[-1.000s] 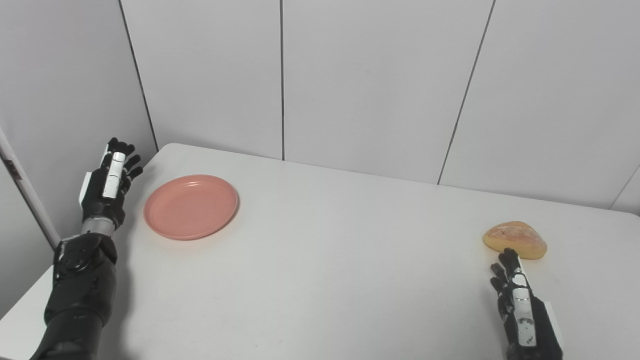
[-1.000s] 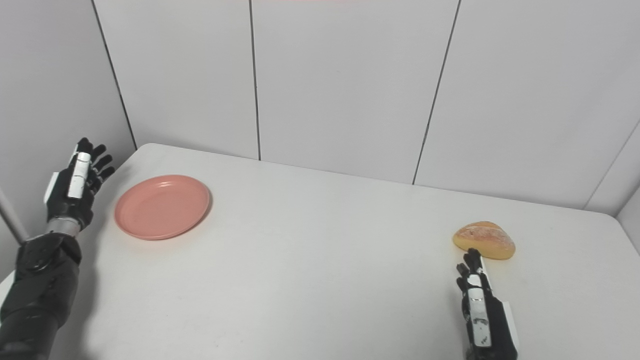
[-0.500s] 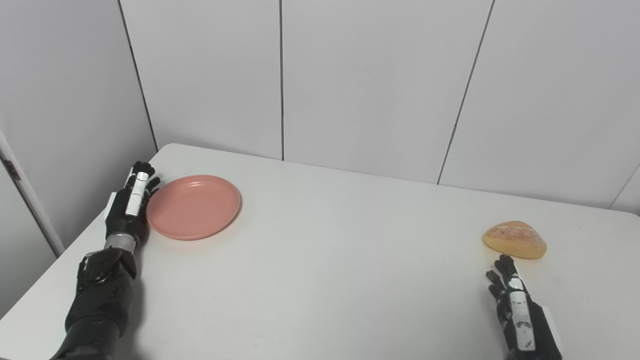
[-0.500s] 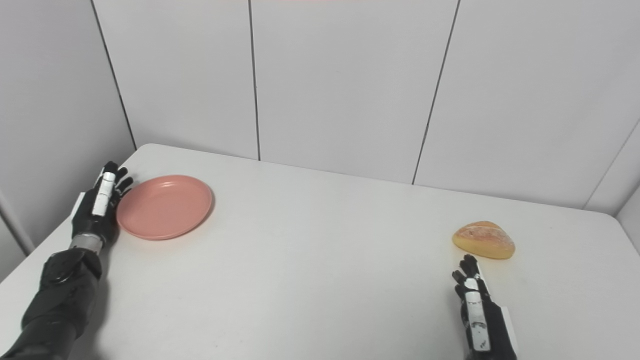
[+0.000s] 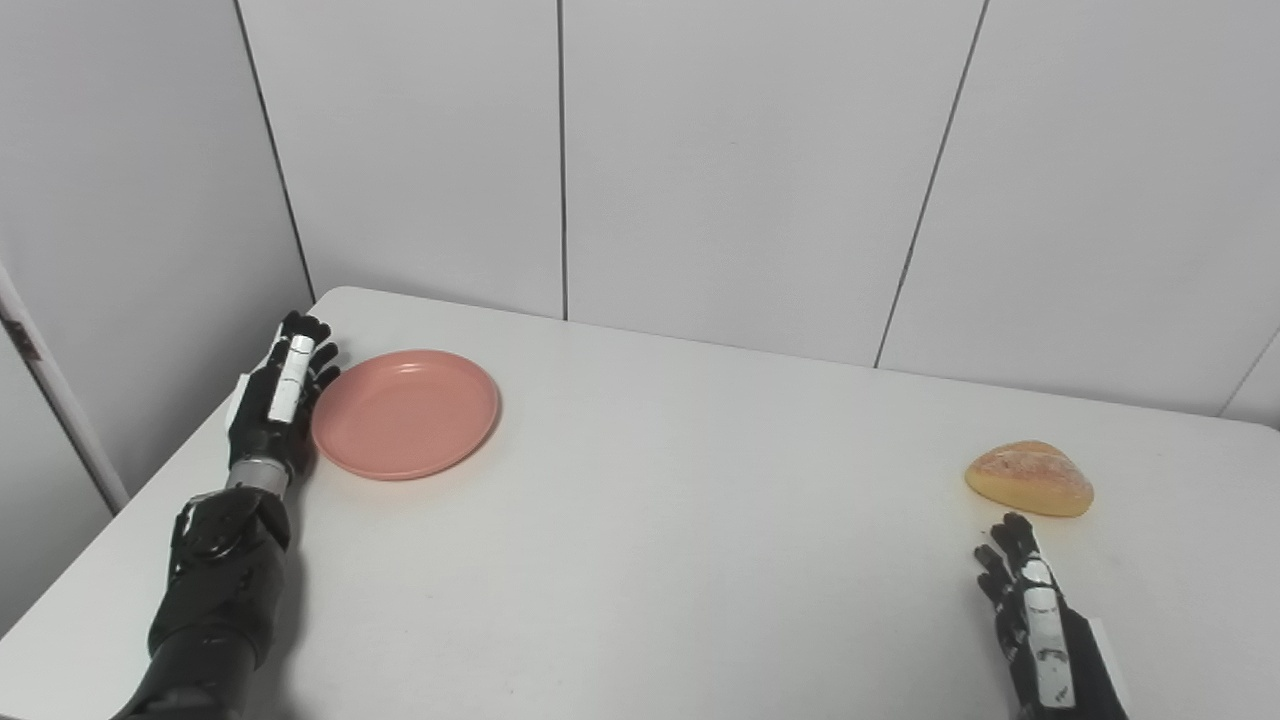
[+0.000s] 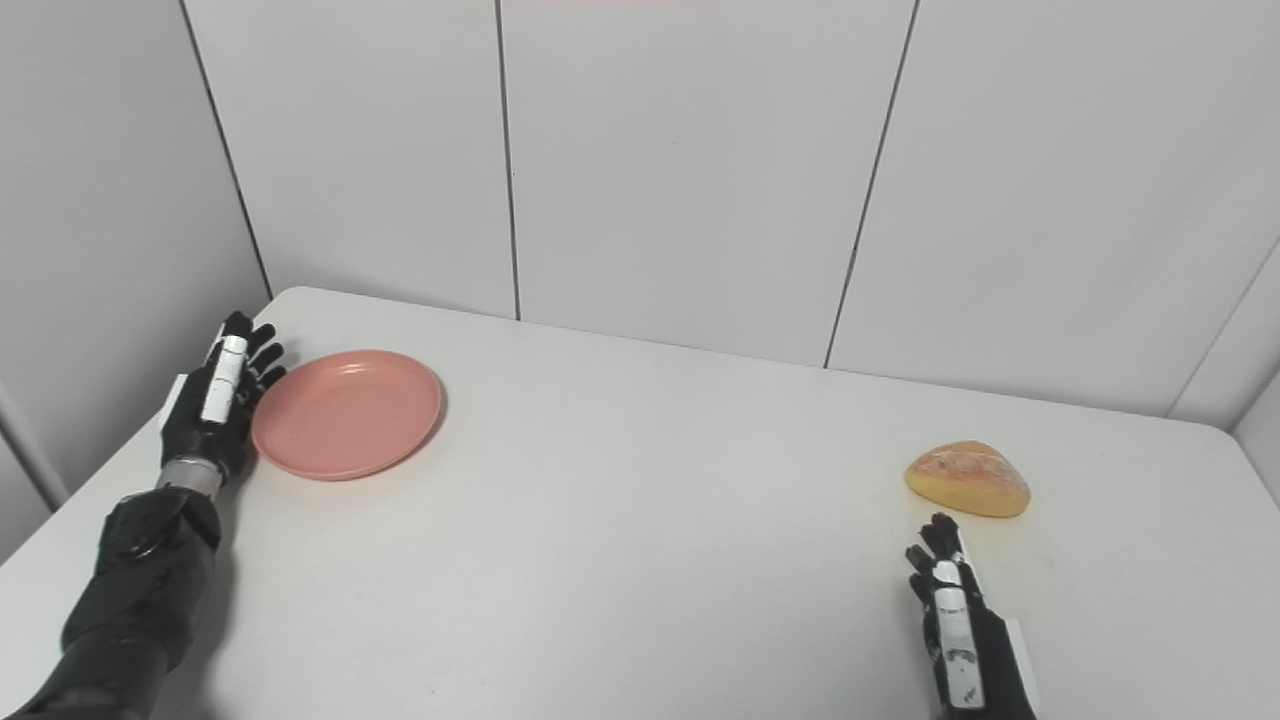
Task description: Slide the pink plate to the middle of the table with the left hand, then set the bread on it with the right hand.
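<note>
Step in hand: I judged this the slide itself, barely begun.
Left hand (image 5: 280,405): fingers apart, holding nothing, edge-on against the outer rim of the pink plate (image 5: 405,412).
Plate: sat far left on the table (image 5: 640,520), well apart from the middle.
Right hand (image 5: 1040,620): fingers spread, empty, waiting near the bread (image 5: 1028,479), not touching.
Next move: I reckoned a level sideways push toward centre, keeping contact low on the rim.
</note>
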Robot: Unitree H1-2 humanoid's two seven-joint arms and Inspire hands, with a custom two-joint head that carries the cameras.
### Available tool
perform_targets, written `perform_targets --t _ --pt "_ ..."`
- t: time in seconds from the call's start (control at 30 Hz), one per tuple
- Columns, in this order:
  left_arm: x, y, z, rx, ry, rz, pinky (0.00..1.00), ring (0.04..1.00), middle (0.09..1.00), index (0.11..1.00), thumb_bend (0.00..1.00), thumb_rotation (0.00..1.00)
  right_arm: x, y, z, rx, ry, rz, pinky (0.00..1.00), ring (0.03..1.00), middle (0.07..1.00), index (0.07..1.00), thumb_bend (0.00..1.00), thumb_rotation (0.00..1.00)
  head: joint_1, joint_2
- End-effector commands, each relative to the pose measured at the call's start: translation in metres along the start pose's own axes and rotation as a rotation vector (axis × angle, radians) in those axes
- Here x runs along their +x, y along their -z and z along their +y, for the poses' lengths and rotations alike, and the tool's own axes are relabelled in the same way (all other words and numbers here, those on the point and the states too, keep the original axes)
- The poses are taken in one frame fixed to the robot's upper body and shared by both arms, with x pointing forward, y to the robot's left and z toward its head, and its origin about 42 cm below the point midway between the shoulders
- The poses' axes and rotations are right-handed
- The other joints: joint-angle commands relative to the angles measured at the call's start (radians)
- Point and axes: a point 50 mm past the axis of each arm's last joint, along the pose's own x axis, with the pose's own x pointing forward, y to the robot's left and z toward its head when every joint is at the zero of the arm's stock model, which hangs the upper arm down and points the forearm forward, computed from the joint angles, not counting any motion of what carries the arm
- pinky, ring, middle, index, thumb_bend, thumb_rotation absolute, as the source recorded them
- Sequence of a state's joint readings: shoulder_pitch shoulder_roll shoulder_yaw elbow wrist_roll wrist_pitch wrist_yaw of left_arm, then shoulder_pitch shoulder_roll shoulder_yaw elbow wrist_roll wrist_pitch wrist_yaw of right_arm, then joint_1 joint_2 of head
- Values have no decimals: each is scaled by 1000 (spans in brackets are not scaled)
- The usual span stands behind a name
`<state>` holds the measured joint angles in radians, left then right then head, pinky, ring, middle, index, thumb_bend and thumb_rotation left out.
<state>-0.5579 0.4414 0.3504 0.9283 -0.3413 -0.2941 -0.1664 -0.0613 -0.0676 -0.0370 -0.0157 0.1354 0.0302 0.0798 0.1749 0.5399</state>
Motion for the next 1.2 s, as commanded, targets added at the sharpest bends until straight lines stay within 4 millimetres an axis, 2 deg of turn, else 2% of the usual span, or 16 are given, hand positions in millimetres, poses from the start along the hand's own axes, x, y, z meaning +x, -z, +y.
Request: perform_targets --t 0.0,0.1,0.2,0.4,0.73,1.17 --pt "15 -27 -8 -5 16 -77 947 943 945 976 955 755 1 -6 0 -4 -5 2 983 946 967 964 746 946 0 1" --pt "14 -26 -13 -37 19 -64 959 940 933 938 892 750 2 -6 2 2 -3 4 981 943 966 963 755 937 -4 3" --pt "15 -24 -19 -61 28 -50 967 935 928 985 870 738 1 -7 3 2 -3 3 978 943 965 960 753 936 -8 7" --pt "15 -16 -27 -53 78 -57 941 938 937 987 847 775 1 -8 4 2 -5 4 989 945 970 966 761 940 -11 13" --pt "12 -6 -43 -81 147 -38 926 950 974 1000 881 782 1 -11 6 12 -4 8 984 938 967 961 765 926 -15 20" --pt "-6 12 -88 -128 216 -30 877 917 933 995 888 753 1 -12 10 -4 -3 13 971 927 962 960 786 933 -29 28"
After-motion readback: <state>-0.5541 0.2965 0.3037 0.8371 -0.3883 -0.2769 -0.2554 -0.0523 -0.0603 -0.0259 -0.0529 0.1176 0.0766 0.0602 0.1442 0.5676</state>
